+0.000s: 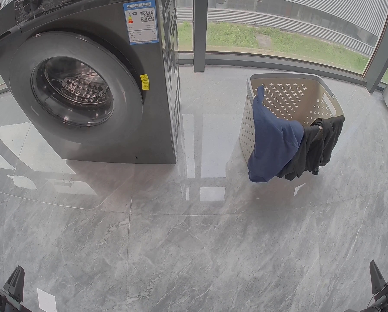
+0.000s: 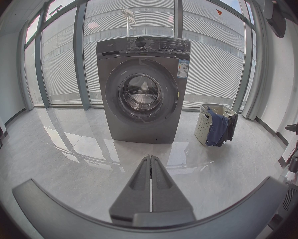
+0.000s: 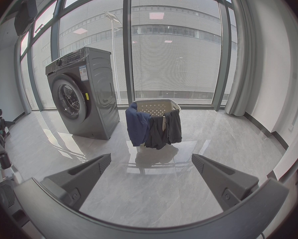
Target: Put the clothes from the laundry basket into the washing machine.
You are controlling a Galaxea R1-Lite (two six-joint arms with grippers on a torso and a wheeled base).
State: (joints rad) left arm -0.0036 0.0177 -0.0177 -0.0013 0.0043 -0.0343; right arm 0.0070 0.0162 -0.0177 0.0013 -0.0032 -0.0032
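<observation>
A grey front-loading washing machine (image 1: pixel 94 79) stands at the far left, its round glass door shut. To its right sits a cream perforated laundry basket (image 1: pixel 289 92). A blue garment (image 1: pixel 272 141) and a black garment (image 1: pixel 317 146) hang over the basket's near rim. My left gripper (image 2: pixel 150 173) is low at the near left, far from the machine (image 2: pixel 142 93), shut with nothing in it. My right gripper (image 3: pixel 150 165) is low at the near right, open and empty, pointing toward the basket (image 3: pixel 157 107) with its blue garment (image 3: pixel 137 125) and black garment (image 3: pixel 165 128).
Glossy grey tiled floor (image 1: pixel 194 239) stretches between me and both the machine and the basket. Tall curved windows (image 1: pixel 289 22) run behind them. A window post (image 1: pixel 200 22) stands between machine and basket, and curtains (image 3: pixel 245 50) hang at the right.
</observation>
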